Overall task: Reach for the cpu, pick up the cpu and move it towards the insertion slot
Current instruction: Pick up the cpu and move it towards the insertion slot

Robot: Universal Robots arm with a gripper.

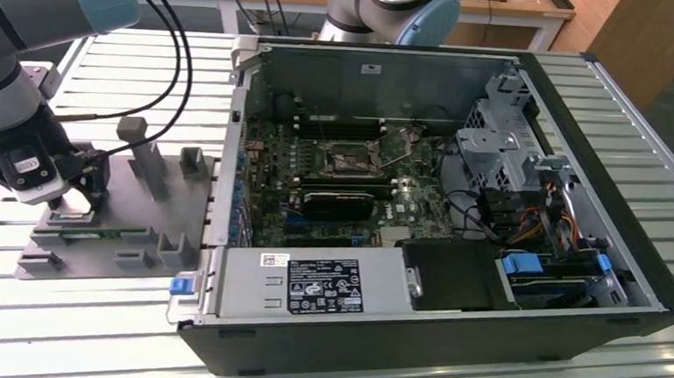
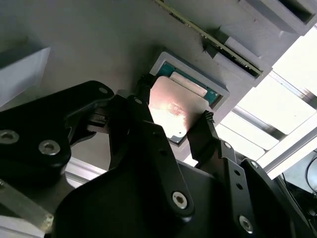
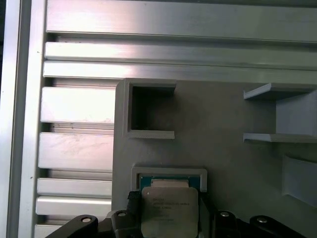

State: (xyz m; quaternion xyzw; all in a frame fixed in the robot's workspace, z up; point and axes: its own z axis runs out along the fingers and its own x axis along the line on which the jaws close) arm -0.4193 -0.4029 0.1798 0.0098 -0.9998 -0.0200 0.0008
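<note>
Over the grey fixture (image 3: 233, 163), claw (image 2: 174, 105) clamped on the cpu (image 3: 169, 208)

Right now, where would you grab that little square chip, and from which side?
By two opposite thin edges, coming straight down from above. The cpu is a thin flat square at a shallow recess in the grey fixture, so its broad top gives nothing to pinch, and the recess rim likely blocks a sideways approach. The gripper pinches it that way.

Slatted table (image 1: 82, 336): grey fixture (image 1: 117, 233), computer case (image 1: 368, 72)
</note>
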